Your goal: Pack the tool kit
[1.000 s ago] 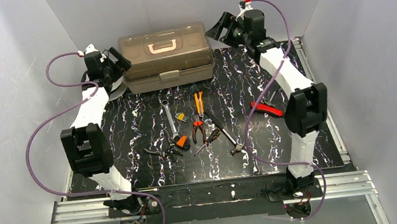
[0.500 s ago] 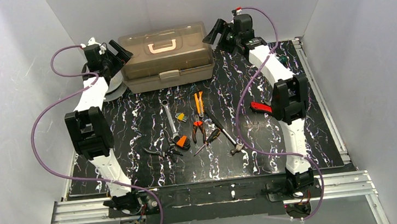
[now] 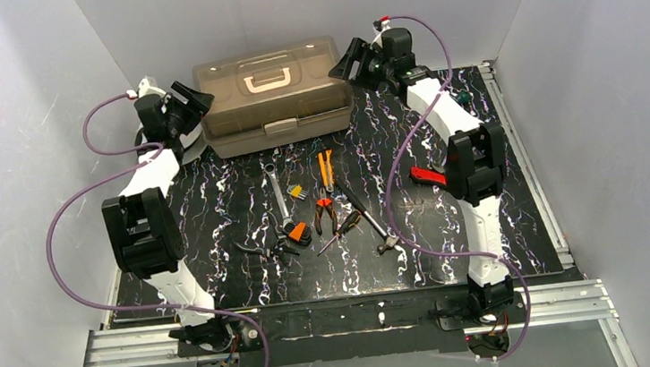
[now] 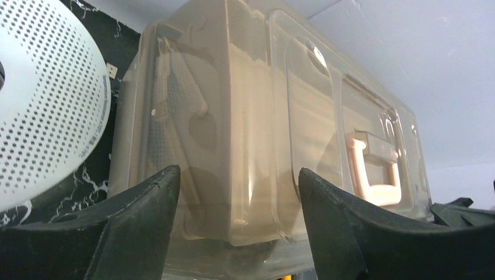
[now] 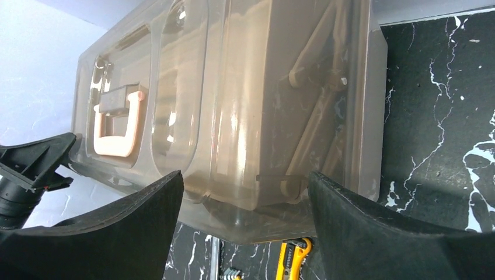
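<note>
Both partly open, left claw (image 4: 238, 171) and right claw (image 5: 245, 174) face opposite ends of the toolbox (image 3: 272, 94).

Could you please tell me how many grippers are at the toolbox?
2: the left gripper at the left end of the toolbox, the right gripper at its right end, both open. No others seem hidden.

1 round, white perforated spool (image 4: 46, 99) lies at the far-left corner of the black marbled mat (image 3: 216, 212).

The toolbox lid (image 5: 233, 87) is glossy, smoky translucent plastic; its handle (image 4: 373, 169) is smooth cream plastic. The spool flange (image 4: 41, 99) is matt, perforated grey. The table top (image 5: 443, 116) is black, marble-veined. The wrench (image 3: 278, 191) is bright metal.
</note>
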Tool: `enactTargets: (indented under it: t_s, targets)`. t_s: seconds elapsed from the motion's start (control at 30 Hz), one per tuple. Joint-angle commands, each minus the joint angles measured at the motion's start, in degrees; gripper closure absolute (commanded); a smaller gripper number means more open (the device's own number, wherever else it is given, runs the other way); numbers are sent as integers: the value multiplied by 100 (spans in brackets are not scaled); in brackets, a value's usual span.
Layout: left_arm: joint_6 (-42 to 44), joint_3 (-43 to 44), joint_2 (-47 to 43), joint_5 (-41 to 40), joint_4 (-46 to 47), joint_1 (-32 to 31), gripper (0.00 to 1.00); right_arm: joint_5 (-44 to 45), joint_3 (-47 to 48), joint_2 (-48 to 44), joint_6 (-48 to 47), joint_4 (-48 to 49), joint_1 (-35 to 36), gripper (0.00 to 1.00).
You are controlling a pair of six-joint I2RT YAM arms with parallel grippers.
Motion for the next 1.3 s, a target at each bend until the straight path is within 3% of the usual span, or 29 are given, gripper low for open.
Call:
enactTargets:
  t_s: [0.0, 0.27, 0.43, 0.7, 0.87, 1.07, 1.27]
  targets:
    - [-29, -313, -617, 1023, -289, -509, 42, -886, 60, -281, -86, 87, -257, 18]
    - [34, -898, -1508, 762, -603, -1309, 41, -1576, 8, -376, -90, -50, -398, 18]
    - [51, -1436, -2532, 658, -1066, -1523, 37, -1678, -451, -729, -197, -41, -417, 18]
    - [560, -1366, -3495, -134, -2547, -1404, 20, -1899, -868, -1015, -230, 2, -334, 17]
    - [940, -651, -3373, -361, -3337, -864, 11, -1696, -1117, -1282, -309, -107, -152, 16]
    - [1649, 747, -2299, -583, -4104, -498, 5, -796, -1299, -1818, -439, -733, -340, 10]
    - [1508, 1386, -1714, -78, -3926, -210, 2, -574, -2129, -2626, -462, -700, -696, 9]
